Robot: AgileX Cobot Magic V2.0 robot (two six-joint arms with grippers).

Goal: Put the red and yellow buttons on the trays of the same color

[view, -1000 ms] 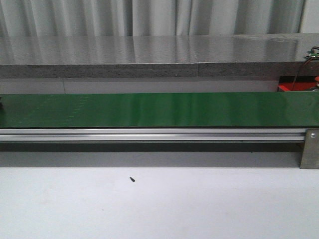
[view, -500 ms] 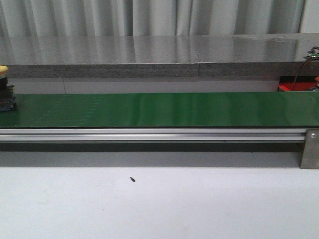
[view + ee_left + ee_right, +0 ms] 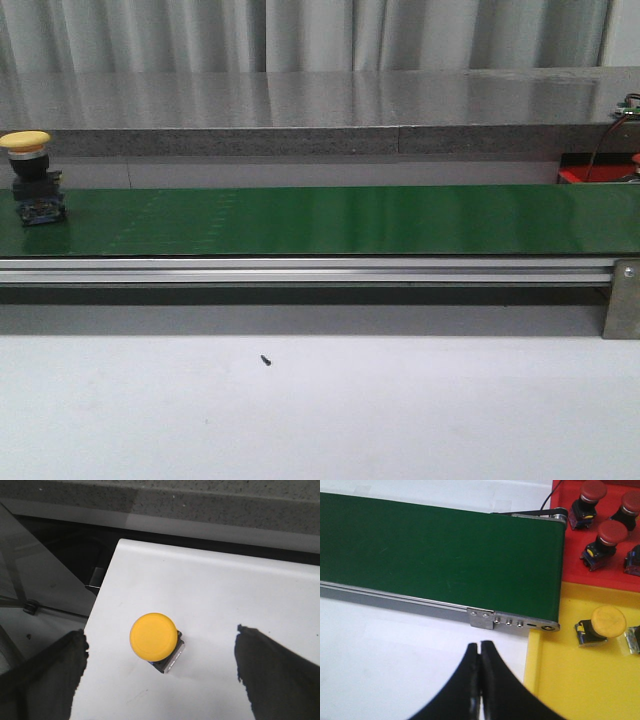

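A yellow button point(image 3: 30, 178) with a black base stands upright at the far left end of the green belt point(image 3: 350, 220). In the left wrist view a yellow button point(image 3: 154, 637) sits on a white surface, centred between the wide-apart fingers of my open left gripper point(image 3: 160, 632), which do not touch it. My right gripper point(image 3: 480, 645) is shut on nothing over the white table, beside the yellow tray point(image 3: 570, 690), which holds a yellow button point(image 3: 606, 622). The red tray point(image 3: 600, 577) beyond holds three red buttons point(image 3: 607, 534). Neither gripper shows in the front view.
The belt's metal end bracket point(image 3: 512, 621) lies just ahead of my right fingertips. A grey counter point(image 3: 320, 110) runs behind the belt. A small black screw point(image 3: 266, 360) lies on the white table in front. A cable point(image 3: 547, 500) runs past the belt's end.
The yellow button has come in from the left edge of the front view and ridden the belt to the right, now fully in sight.
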